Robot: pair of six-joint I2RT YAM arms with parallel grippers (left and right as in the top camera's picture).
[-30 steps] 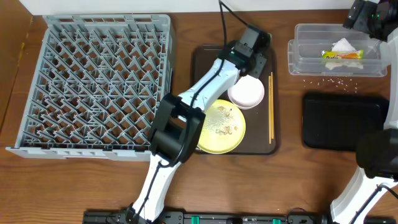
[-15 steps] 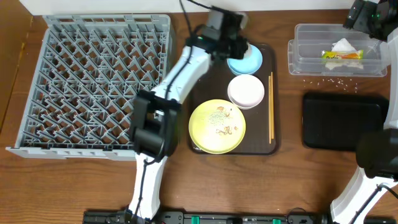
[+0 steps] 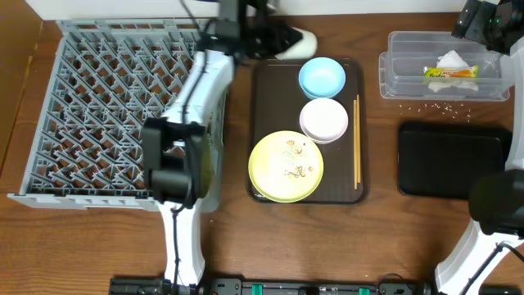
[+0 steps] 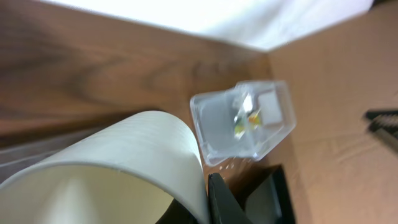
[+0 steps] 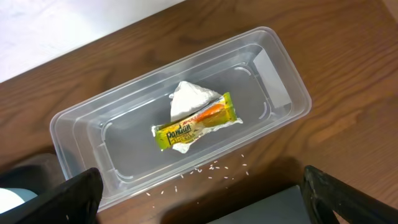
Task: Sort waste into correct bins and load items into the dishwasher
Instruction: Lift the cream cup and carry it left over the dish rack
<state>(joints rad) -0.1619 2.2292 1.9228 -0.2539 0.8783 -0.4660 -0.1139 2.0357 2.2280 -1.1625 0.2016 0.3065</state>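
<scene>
My left gripper is shut on the white cup, held on its side above the table's back edge, right of the grey dish rack and behind the brown tray. The cup fills the lower left of the left wrist view. The light blue bowl, white bowl, yellow plate and chopsticks lie on the tray. My right gripper is open above the clear tub, which holds the napkin and wrapper. Rice crumbs lie beside the tub.
The brown tray sits right of the rack. The black tray lies in front of the clear tub. Food scraps are on the yellow plate. The wooden table shows in front of the trays.
My left gripper has lifted the white cup off the brown tray and carried it back and left, uncovering the light blue bowl. The right arm has not moved.
</scene>
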